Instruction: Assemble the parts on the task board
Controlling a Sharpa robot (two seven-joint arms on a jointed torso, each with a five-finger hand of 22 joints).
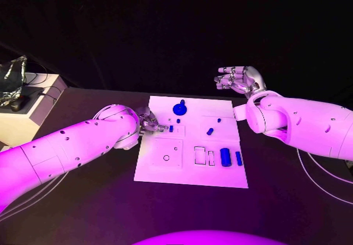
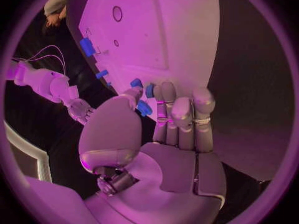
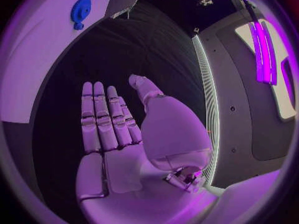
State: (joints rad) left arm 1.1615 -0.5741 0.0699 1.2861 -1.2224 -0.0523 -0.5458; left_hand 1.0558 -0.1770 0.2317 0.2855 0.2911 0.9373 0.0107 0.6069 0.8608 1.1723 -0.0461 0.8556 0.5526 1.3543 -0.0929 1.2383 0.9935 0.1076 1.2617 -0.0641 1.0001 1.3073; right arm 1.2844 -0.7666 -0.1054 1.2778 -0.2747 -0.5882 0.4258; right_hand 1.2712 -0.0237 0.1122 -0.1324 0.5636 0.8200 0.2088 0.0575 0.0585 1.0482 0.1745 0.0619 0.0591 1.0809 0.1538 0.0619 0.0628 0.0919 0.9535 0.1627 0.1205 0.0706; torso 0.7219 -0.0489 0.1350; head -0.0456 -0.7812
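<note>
The white task board (image 1: 187, 171) lies in the middle of the table. My left hand (image 1: 151, 125) is at its left edge and hovers empty beside a small blue part (image 1: 171, 128); the left wrist view shows this part (image 2: 144, 108) beside the thumb, on the board (image 2: 162, 30). A blue gear (image 1: 179, 108) stands near the board's far edge. More small blue parts (image 1: 209, 131) sit mid-board, and two longer blue pieces (image 1: 225, 157) lie at the right. My right hand (image 1: 239, 77) hangs beyond the far right corner, fingers spread and holding nothing (image 3: 109, 129).
A white stand (image 1: 22, 120) with a crinkled silvery object (image 1: 13, 76) is at the table's left edge. Cables (image 1: 318, 171) run along the table under my right arm. Outlined slots (image 1: 200, 155) mark the board near the long pieces.
</note>
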